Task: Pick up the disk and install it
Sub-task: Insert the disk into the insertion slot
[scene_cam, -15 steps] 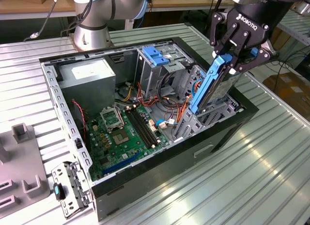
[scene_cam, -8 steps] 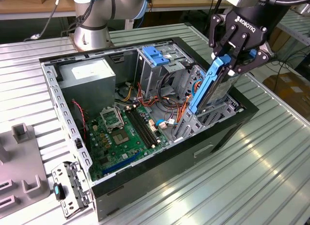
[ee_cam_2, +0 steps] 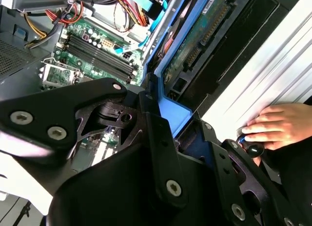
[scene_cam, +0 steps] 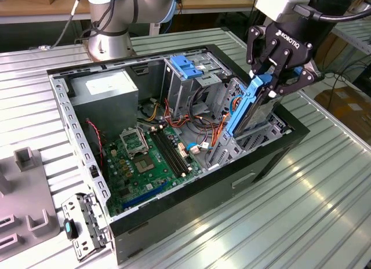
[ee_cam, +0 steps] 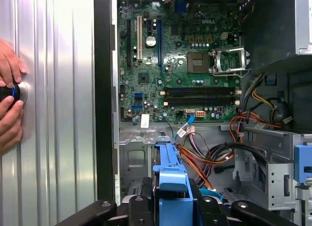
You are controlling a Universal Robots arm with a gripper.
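The disk (scene_cam: 262,111) stands tilted on edge in a blue plastic carrier (scene_cam: 243,109), partly down in the drive bay at the end of the open computer case (scene_cam: 174,217) on the exterior view's right. My gripper (scene_cam: 268,83) is above it, shut on the carrier's top. In the second wrist view the disk's green circuit board (ee_cam_2: 200,36) faces the camera, with the blue carrier (ee_cam_2: 173,109) between my black fingers (ee_cam_2: 156,138). In the first wrist view the carrier (ee_cam: 170,182) sits over the grey metal bay.
Inside the case lie the motherboard (scene_cam: 145,159), red, orange and yellow cables (scene_cam: 203,130), a drive cage with a blue top (scene_cam: 188,66) and a grey power supply (scene_cam: 107,86). A person's hand (ee_cam_2: 278,123) rests on a knob on the ribbed table. A loose metal bracket (scene_cam: 81,222) lies nearby.
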